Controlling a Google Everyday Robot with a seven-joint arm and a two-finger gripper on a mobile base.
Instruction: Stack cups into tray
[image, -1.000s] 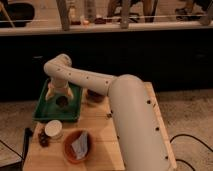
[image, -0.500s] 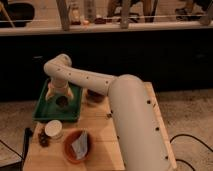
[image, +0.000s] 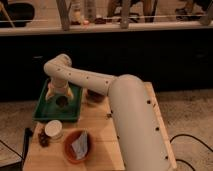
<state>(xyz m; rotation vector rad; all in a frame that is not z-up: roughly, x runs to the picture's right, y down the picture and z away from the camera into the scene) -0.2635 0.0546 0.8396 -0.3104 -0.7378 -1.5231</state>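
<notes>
- While the arm (image: 85, 80) reaches to the far left, the tool (image: 59, 97) hangs over the dark green tray (image: 43, 107); whether it grips anything, I cannot tell.
- White cup (image: 53, 129) stands on the tabletop (image: 98, 131), just near of the tray.
- Dark brown cup (image: 94, 96) sits right of the tray.

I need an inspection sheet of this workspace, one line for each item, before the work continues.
Surface: wooden table, partly hidden by the arm.
Job's things: green tray at far left; white cup on the table in front of it; dark cup right of the tray.
Clutter: orange bowl holding a packet.
Grippers: pincer over the tray.
Cables: black cable on the floor, right.
Surroundings: dark counter wall behind.
</notes>
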